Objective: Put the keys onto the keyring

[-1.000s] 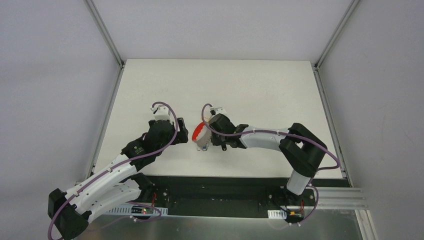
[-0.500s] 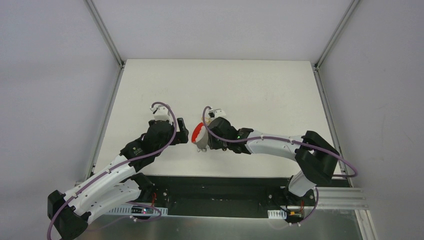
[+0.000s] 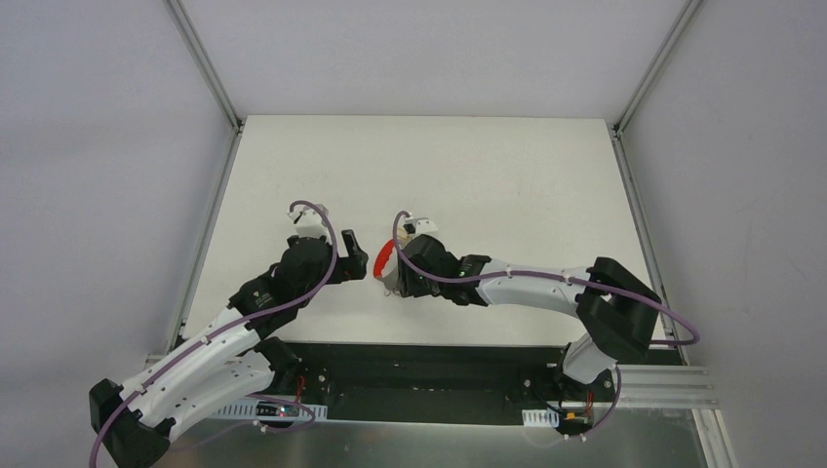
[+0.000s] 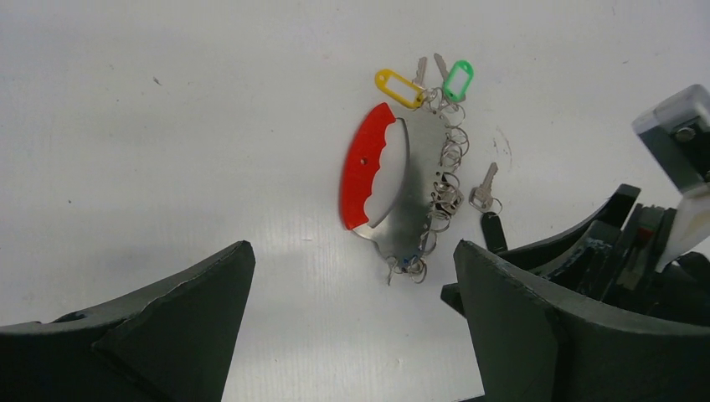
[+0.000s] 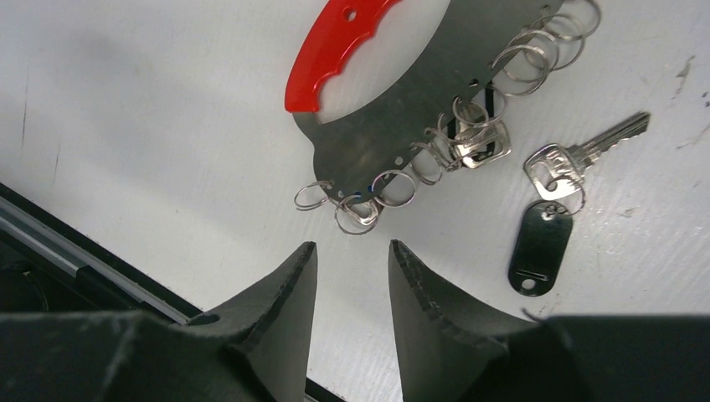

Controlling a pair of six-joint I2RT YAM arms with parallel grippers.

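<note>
In the top external view, the keyring (image 3: 385, 257) is seen lying on the white table (image 3: 488, 175), left of the frame's centre, with the left gripper (image 3: 356, 261) just to its left and the right gripper (image 3: 393, 281) at its lower right edge. In the left wrist view, the left gripper (image 4: 352, 251) is seen spread wide, with nothing held between its fingers (image 4: 167, 318), and the keyring (image 4: 393, 188) lies above the gap, at mid-frame. The keyring is shown as a flat silvery plate with a curved red grip (image 4: 367, 167) on its left side and a row of small split rings (image 4: 448, 159) along its right edge. A yellow-tagged key (image 4: 400, 87) and a green-tagged key (image 4: 458, 79) are found at its upper end; whether they are threaded on cannot be told. A black-tagged key (image 4: 488, 219) lies on the table just right of the plate, apart from it. In the right wrist view, the right gripper (image 5: 352, 251) is seen at the lower middle with only a narrow gap between its fingers (image 5: 427, 318) and nothing grasped; the keyring (image 5: 402, 117) lies above it, and the black-tagged key (image 5: 544, 243) is at centre right.
</note>
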